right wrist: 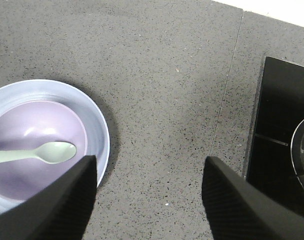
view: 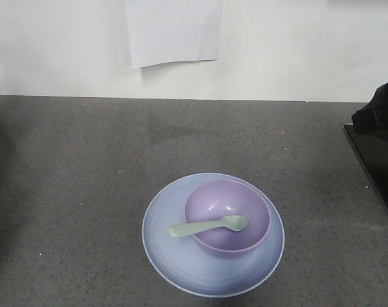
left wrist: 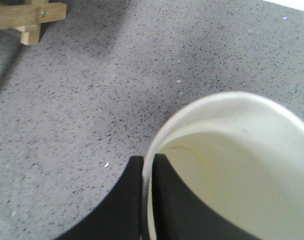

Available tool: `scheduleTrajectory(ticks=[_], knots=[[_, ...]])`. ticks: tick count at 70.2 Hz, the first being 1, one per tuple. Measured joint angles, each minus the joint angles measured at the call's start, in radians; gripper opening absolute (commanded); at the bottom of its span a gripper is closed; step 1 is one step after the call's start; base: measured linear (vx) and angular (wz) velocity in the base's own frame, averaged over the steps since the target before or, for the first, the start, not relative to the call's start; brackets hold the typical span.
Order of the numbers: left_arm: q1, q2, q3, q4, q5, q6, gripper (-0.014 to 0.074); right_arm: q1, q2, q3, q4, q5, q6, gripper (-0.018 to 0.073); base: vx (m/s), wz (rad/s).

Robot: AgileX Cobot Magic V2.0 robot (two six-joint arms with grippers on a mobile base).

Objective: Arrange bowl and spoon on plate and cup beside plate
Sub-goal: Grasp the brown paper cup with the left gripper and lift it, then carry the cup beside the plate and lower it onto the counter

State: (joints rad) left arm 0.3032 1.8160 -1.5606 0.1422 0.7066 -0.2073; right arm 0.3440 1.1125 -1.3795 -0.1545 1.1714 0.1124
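On the grey worktop (view: 85, 192), the bowl (view: 227, 216) sits on the plate (view: 213, 234) with the spoon (view: 208, 226) resting across the bowl's rim. My left tool (left wrist: 147, 200) is clamped on the cup (left wrist: 232, 165), one finger inside the wall, one outside; the cup is absent from the front view, so I judge it well clear of the plate. My right tool (right wrist: 149, 192) hangs with fingers apart beside the plate. The risks I see: the thin paper wall crushing or tipping on release, or my cup nudging the plate and dislodging the spoon.

surface (view: 85, 192): matt speckled grey stone look. plate (view: 174, 268), bowl (view: 245, 204), spoon (view: 206, 227): smooth, slightly glossy plastic. cup (left wrist: 242, 165): matt paper.
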Motion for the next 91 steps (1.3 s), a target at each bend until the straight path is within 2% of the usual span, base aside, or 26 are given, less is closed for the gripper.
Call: scheduleTrajectory(ticks=[6,11,19,28,32,39,48,60,82,91], knots=[[0.0,-0.034,0.0,-0.027,0.026,0.009,-0.0008,0.0,0.0,0.0,0.002,0.0,0.0,0.0452,0.0,0.0],[0.001,-0.075,0.0,-0.085,0.047,0.045,-0.0008,0.0,0.0,0.0,0.002,0.0,0.0,0.0452,0.0,0.0],[0.002,-0.154,0.0,-0.239,0.085,0.146,-0.0008,0.0,0.0,0.0,0.003,0.0,0.0,0.0452,0.0,0.0],[-0.007,-0.236,0.0,-0.432,0.183,0.307,-0.0008,0.0,0.0,0.0,0.003,0.0,0.0,0.0452,0.0,0.0],[-0.02,-0.276,0.0,-0.494,0.247,0.368,-0.0008,0.0,0.0,0.0,0.003,0.0,0.0,0.0452,0.0,0.0],[-0.063,-0.342,0.031,-0.576,0.304,0.418,-0.0008,0.0,0.0,0.0,0.003,0.0,0.0,0.0452,0.0,0.0],[-0.143,-0.44,0.123,-0.605,0.315,0.438,-0.0008,0.0,0.0,0.0,0.003,0.0,0.0,0.0452,0.0,0.0],[-0.252,-0.527,0.296,-0.607,0.302,0.44,-0.0008,0.0,0.0,0.0,0.003,0.001,0.0,0.0452,0.0,0.0],[-0.448,-0.547,0.487,-0.607,0.22,0.441,-0.0008,0.0,0.0,0.0,0.008,0.001,0.011,0.0452,0.0,0.0],[-0.491,-0.547,0.52,-0.607,0.187,0.441,-0.0008,0.0,0.0,0.0,0.011,0.001,0.016,0.0452,0.0,0.0]])
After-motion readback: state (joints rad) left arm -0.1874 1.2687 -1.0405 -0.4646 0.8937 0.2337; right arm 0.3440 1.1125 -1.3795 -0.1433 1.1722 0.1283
